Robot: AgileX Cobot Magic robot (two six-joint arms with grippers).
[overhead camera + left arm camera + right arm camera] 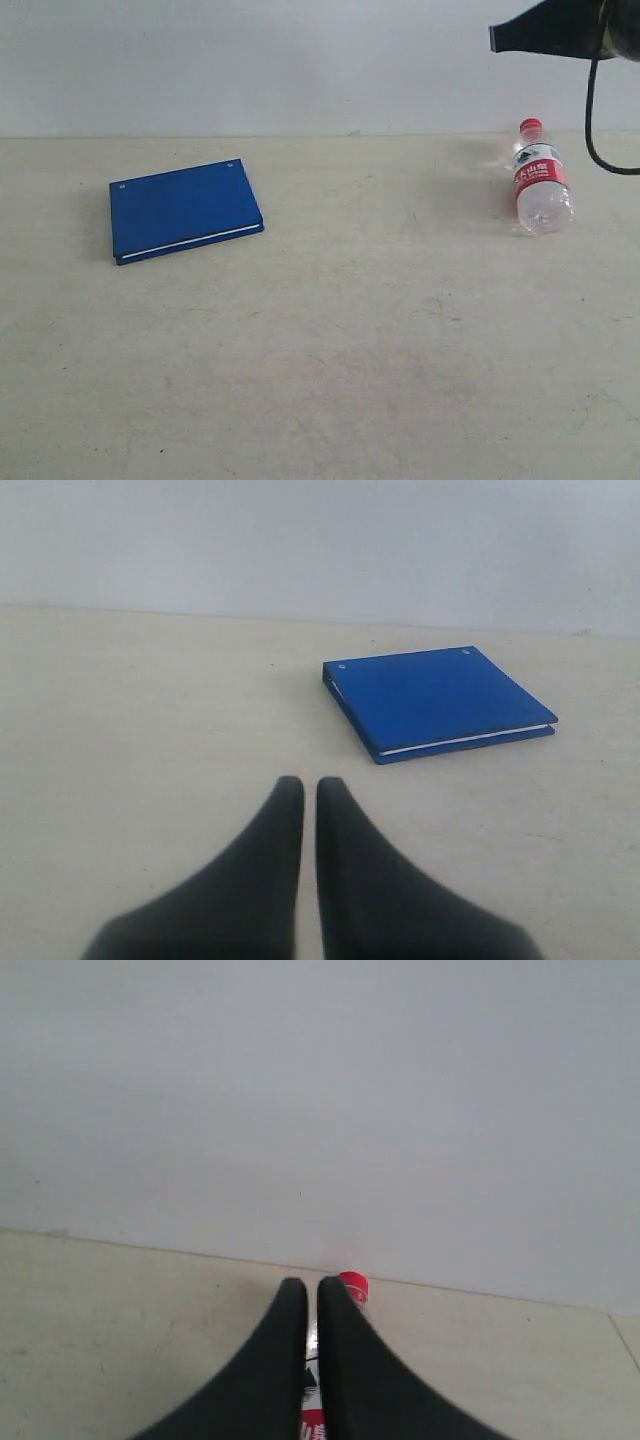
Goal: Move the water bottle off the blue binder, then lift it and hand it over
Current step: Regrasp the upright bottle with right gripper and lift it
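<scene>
The left gripper (302, 782), with its smooth black tapered fingers, is hovering high above the table, well back from a thin, flat, rectangular blue binder (184, 212). Its jaws are clenched together and gripping nothing. The blue binder is lying flat on the matte, faintly scuffed beige table (350, 350), showing a white page edge along its near side and two small rivets along its far side. Its cover is carrying nothing. Well apart to the right of the blue binder, a small clear plastic water bottle (541, 180) with a red screw cap and a red, white and green label is resting on the table, seemingly on its side with the cap pointing toward the plain pale wall (250, 60). The right gripper (311, 1285) is hanging above the water bottle, farther right of the binder, with a black cable (592, 110) looping beside it. Its jaws are pressed shut on nothing. In the right wrist view the red cap is peeking out just past the fingertips and the label is showing through the slit.
</scene>
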